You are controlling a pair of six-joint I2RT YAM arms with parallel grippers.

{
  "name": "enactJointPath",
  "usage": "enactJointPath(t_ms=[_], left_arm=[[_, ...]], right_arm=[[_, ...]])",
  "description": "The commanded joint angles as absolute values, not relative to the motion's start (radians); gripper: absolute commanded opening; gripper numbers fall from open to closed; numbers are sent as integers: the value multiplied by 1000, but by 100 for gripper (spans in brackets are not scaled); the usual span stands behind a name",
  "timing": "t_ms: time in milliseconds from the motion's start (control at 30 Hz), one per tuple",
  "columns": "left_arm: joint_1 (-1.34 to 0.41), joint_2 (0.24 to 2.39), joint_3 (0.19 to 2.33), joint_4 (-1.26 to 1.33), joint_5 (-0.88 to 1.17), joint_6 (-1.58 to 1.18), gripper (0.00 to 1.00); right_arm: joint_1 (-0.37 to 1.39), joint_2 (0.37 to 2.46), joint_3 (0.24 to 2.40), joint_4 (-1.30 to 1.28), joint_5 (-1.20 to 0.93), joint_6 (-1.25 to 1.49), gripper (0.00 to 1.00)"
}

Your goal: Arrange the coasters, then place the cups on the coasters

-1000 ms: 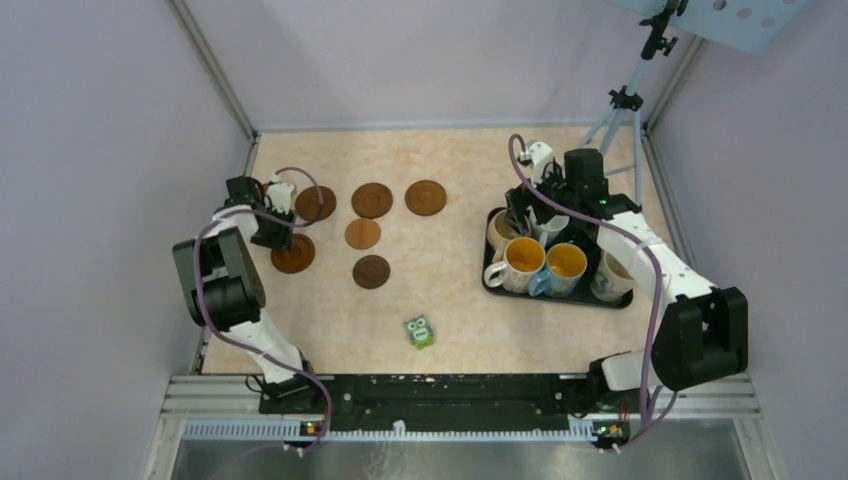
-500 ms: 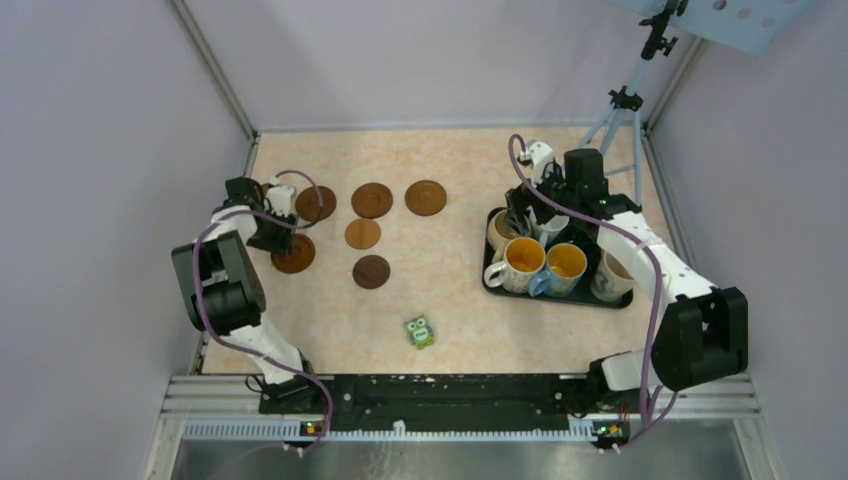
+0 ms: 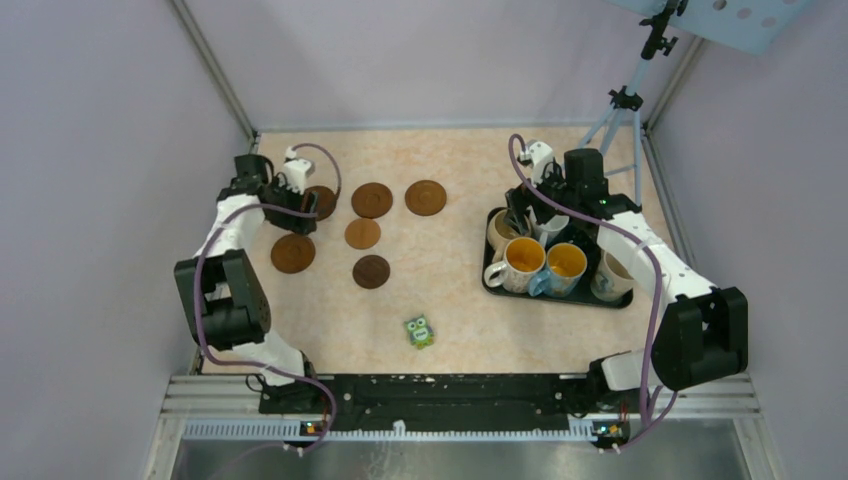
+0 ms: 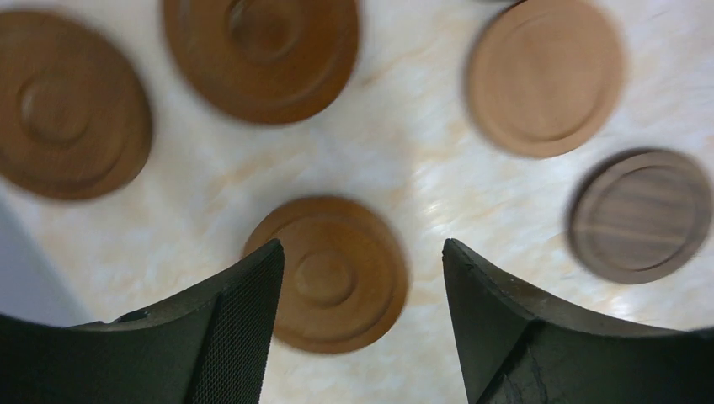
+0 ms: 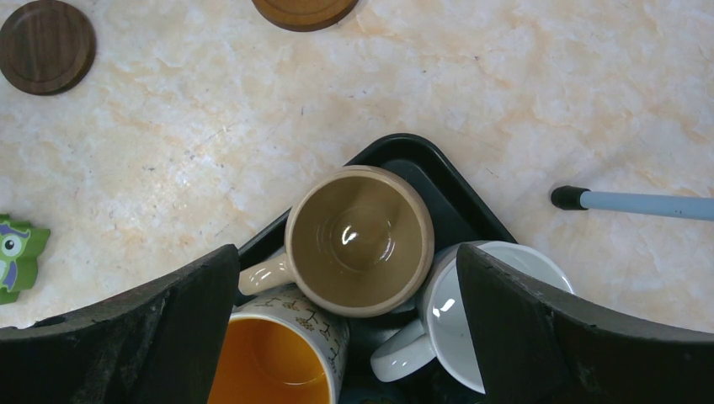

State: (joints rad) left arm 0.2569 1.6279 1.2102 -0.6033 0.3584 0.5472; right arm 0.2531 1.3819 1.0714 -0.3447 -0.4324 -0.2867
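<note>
Nearest: green owl figure (image 3: 419, 331), no part of the job, standing apart from everything else. Six coasters (image 3: 371, 271) show flat on the counter (image 3: 450, 160), on its left half. They are spaced apart, presumably so each takes one mug. On the right, all mugs (image 3: 517, 262) sit crowded in the black tray (image 3: 489, 281); none is on a coaster yet. Over the beige mug (image 5: 360, 227) hangs the right gripper (image 5: 345, 249), fingers (image 5: 539, 337) fully apart and empty, likely posed for a first pick. Far left, the left gripper (image 4: 360, 244) is above a ringed brown coaster (image 4: 327, 273), fingers (image 4: 244, 320) spread wide, holding nothing.

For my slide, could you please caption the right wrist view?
Open right gripper hovers over a beige mug crowded on the black tray.
</note>
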Motion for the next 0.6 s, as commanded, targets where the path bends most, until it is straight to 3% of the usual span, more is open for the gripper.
enactJointPath(t_ms=[0, 233, 567], left_arm=[[108, 1616, 1240, -568, 444, 472, 76], [-46, 1723, 1279, -486, 361, 379, 74], [-86, 1842, 1273, -422, 256, 328, 68]], right_arm=[[246, 1363, 1082, -329, -453, -285, 99], [247, 1364, 1082, -329, -453, -288, 99], [247, 1366, 1081, -329, -459, -290, 99]])
